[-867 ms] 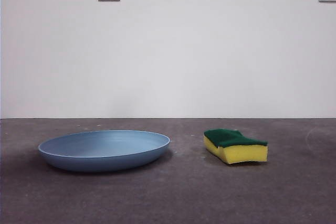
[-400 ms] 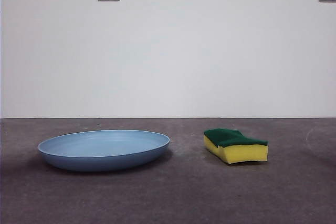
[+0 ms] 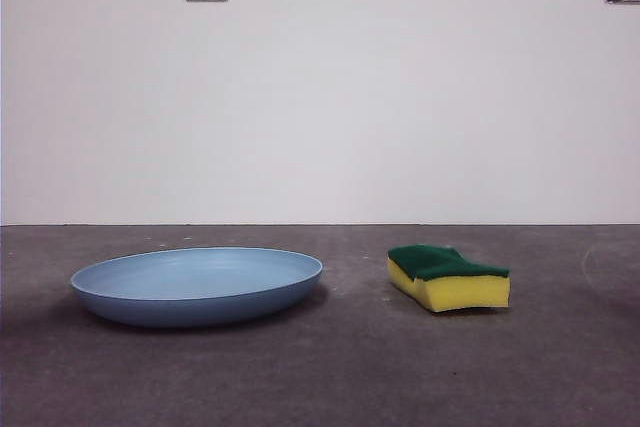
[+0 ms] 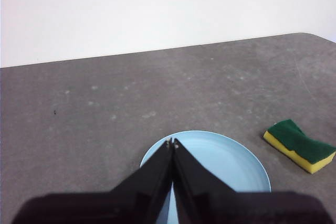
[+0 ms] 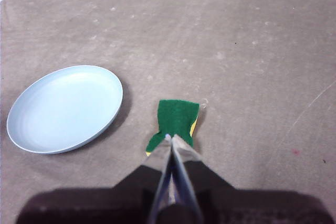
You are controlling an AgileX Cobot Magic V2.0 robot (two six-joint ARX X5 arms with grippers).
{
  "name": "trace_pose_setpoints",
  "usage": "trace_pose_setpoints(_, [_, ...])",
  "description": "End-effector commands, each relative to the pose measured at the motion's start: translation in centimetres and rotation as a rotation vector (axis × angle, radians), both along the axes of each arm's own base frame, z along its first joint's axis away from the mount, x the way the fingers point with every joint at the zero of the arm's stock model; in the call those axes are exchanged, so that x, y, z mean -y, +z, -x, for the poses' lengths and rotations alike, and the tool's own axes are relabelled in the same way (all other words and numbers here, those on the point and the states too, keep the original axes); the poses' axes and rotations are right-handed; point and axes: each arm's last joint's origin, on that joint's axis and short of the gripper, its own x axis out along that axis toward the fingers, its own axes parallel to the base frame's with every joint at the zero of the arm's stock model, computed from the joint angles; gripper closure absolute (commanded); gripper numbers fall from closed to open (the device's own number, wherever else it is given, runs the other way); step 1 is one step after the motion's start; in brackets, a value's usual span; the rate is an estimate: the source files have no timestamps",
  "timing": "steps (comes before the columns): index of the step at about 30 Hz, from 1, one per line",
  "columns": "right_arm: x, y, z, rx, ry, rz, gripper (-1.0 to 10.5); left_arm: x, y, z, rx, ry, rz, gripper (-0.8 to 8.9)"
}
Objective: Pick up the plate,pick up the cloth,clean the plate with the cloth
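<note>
Lower into the front view's top corner comes the right gripper (image 5: 170,139), jaws pressed together and empty, poised above the sponge (image 5: 176,123), whose long axis runs straight ahead of them

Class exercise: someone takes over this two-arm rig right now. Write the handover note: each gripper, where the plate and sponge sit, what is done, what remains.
Left gripper: shut, empty, above the plate.
Right gripper: shut, empty, above the sponge; probably the dark tip at the front view's top right corner.
Plate lies flat on the table; sponge lies beside it, apart, green side up.
Done: nothing picked up yet.
Left: lift the plate, lift the sponge, wipe the plate.
</note>
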Motion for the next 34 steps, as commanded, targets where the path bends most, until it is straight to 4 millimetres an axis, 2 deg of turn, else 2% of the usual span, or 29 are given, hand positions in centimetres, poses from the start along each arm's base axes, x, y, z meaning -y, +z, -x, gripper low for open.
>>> trace_pose_setpoints(1, [0.0, -0.2, 0.0, -0.006, -0.005, -0.009, 9.5, 0.0, -0.2, 0.0, -0.010, 0.000, 0.001, 8.17])
trace_pose_setpoints(10, [0.0, -0.2, 0.0, -0.006, -0.006, -0.009, 9.5, -0.1, -0.4, 0.3, -0.016, -0.007, -0.056, 8.17])
trace_pose_setpoints(16, [0.0, -0.2, 0.0, -0.006, -0.006, -0.009, 9.5, -1.7, 0.0, 0.8, 0.062, 0.081, -0.060, 8.17])
trace_pose_setpoints(19, [0.0, -0.2, 0.0, -0.006, -0.006, -0.009, 9.5, -2.4, -0.5, 0.6, 0.080, 0.147, -0.053, 8.17])
trace_pose_setpoints(22, [0.0, -0.2, 0.0, -0.006, -0.005, -0.009, 9.5, -3.0, -1.9, 0.2, 0.117, 0.173, -0.044, 8.17])
trace_pose_setpoints(26, [0.0, -0.2, 0.0, -0.006, -0.006, -0.009, 9.5, -3.5, -4.7, -0.3, 0.162, 0.175, -0.030, 8.17])
trace_pose_setpoints(34, [0.0, -0.2, 0.0, -0.006, -0.006, -0.009, 9.5, -4.0, -9.4, -0.6, 0.126, 0.234, 0.010, 8.17])
